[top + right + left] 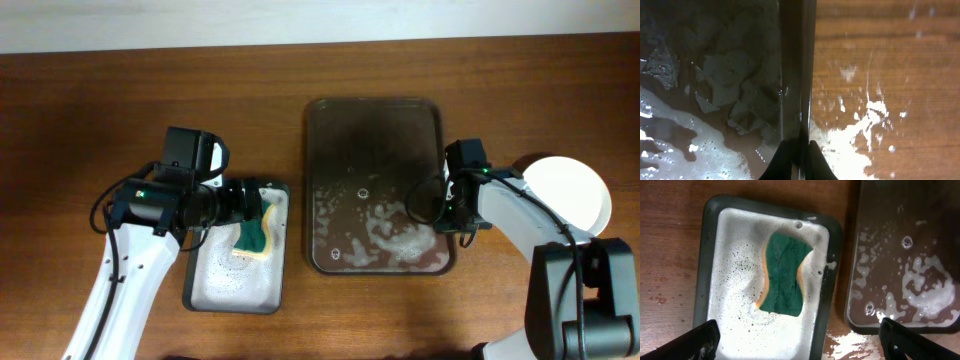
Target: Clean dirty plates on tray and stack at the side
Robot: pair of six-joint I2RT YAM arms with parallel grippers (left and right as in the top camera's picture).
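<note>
From my station, the left arm reached in from the lower left, its wrist bent over the small grey tray. The left gripper hung above it with its fingers spread wide, holding nothing. The green and yellow sponge lay below in white foam, apart from both tips.

The right arm came in from the lower right corner and angled left. The right gripper was pinched on the right rim of the brown tray, the rim running straight between its tips.

That tray sat mid-table, suds pooled in its near half. The plates sat on the table to its right, partly under the right arm; I could not count them. Water shone on the wood beside the rim.
</note>
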